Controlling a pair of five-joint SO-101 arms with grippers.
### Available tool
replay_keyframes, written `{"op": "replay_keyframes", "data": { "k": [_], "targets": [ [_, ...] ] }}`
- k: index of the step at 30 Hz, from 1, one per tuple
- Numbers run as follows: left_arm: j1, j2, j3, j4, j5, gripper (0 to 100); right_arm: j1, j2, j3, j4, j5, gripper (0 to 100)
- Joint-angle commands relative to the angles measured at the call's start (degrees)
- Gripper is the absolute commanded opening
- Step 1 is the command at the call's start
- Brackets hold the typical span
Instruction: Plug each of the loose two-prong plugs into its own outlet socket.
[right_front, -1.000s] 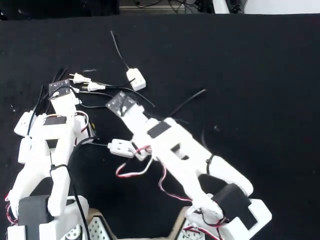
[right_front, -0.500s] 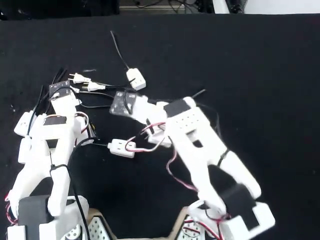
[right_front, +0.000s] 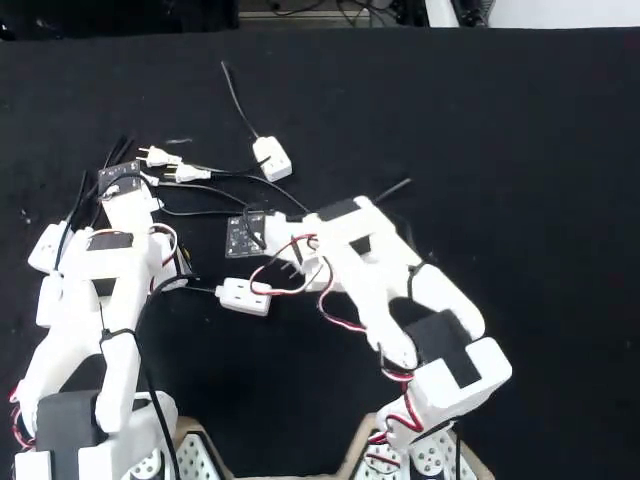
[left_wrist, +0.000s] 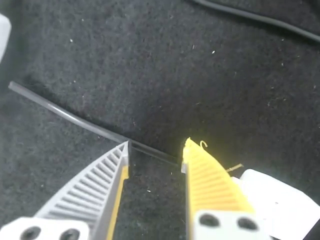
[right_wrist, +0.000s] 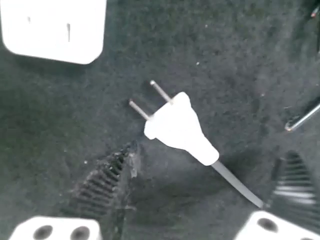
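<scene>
Two loose white two-prong plugs (right_front: 160, 155) (right_front: 190, 172) lie side by side at the back left, just beyond my left gripper (right_front: 120, 178). In the left wrist view that gripper (left_wrist: 156, 147) is open, its tips over a thin black cable (left_wrist: 65, 115), holding nothing. My right gripper (right_front: 245, 235) hangs at mid-table, open. Under it lies another white plug (right_wrist: 180, 127), prongs toward a white outlet socket (right_wrist: 52, 27); the fingers (right_wrist: 107, 182) stand apart on either side without touching it. More sockets (right_front: 272, 158) (right_front: 243, 295) rest on the black cloth.
Black cables (right_front: 240, 100) cross the cloth between the plugs and sockets. A white block (left_wrist: 277, 202) sits close beside the left gripper's yellow finger. The right arm's red and white wires (right_front: 290, 280) loop over the near socket. The table's right half is bare black cloth (right_front: 520, 150).
The right arm has swung its elbow farther out and slightly to the left; its gripper has moved slightly farther away and to the right and now points left. The left arm has not moved.
</scene>
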Motion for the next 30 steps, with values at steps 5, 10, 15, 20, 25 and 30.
{"op": "replay_keyframes", "data": {
  "k": [5, 10, 15, 20, 25, 30],
  "targets": [
    [0.22, -2.02, -1.10, 0.09, 0.18, 18, 1.58, -1.45, -4.44, 6.42, -6.77, 4.8],
    [0.22, -2.02, -1.10, 0.00, 0.18, 18, 2.20, -9.98, -3.91, 12.66, -14.51, 1.0],
    [0.22, -1.93, -1.19, 0.00, 0.18, 18, 2.20, -19.38, -1.19, 16.18, -24.97, 1.1],
    [0.22, -1.67, -1.36, 0.00, 0.18, 18, 1.85, -20.26, 6.73, 14.59, -27.60, 5.7],
    [0.22, -1.67, -1.45, -0.09, 0.26, 18, 2.20, -17.36, 13.49, 9.58, -27.16, 24.0],
    [0.22, -1.58, -1.45, -0.09, 0.26, 18, 1.85, -17.01, 13.85, 6.33, -27.60, 23.2]
  ]
}}
